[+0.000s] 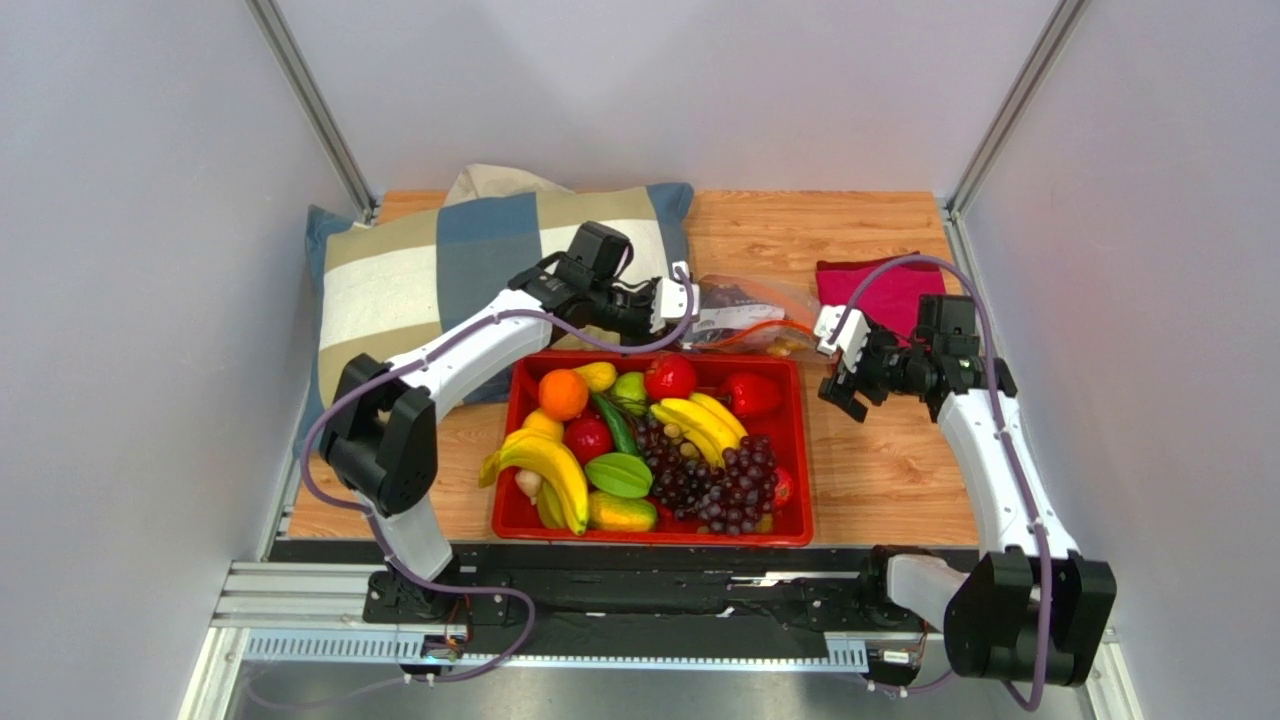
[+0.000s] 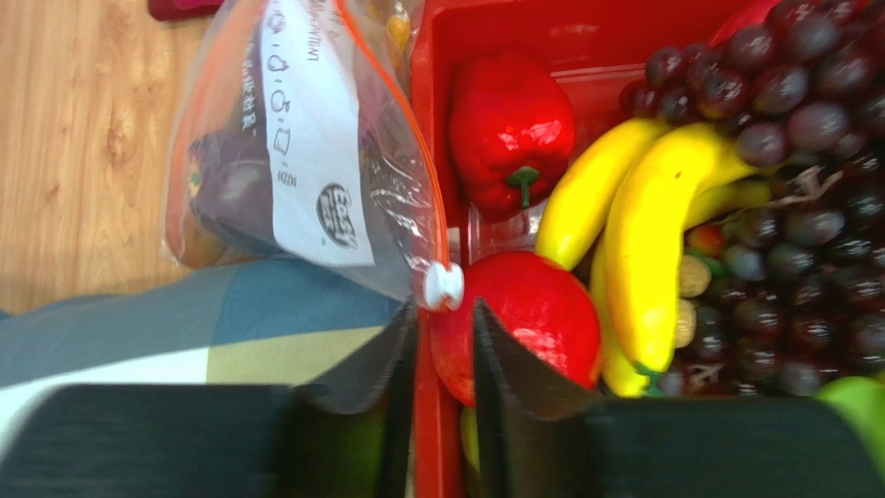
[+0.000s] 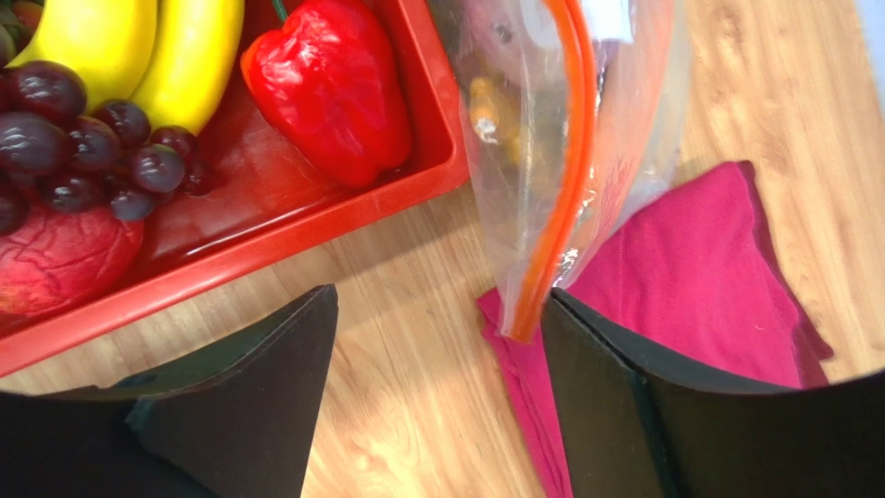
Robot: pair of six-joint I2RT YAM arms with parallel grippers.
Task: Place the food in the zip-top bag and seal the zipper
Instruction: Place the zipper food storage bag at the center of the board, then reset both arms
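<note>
The clear zip-top bag [image 1: 736,318] lies on the table behind the red tray, between the two grippers. In the left wrist view the bag [image 2: 301,135] holds a dark maroon slice [image 2: 234,187]. Its red-orange zipper [image 2: 400,114] runs to a white slider [image 2: 444,285]. My left gripper [image 2: 445,311] is narrowly open, and the slider sits just past its tips. It shows in the top view [image 1: 676,300]. My right gripper [image 3: 440,301] is wide open. The bag's other end [image 3: 519,156] and zipper [image 3: 571,156] hang by its right finger. It shows in the top view [image 1: 842,368].
A red tray [image 1: 654,533] holds bananas, grapes, peppers, an apple and an orange. A checked pillow [image 1: 436,270] lies at the back left, under my left arm. A folded magenta cloth [image 1: 879,285] lies behind the right gripper, under the bag's end [image 3: 706,270].
</note>
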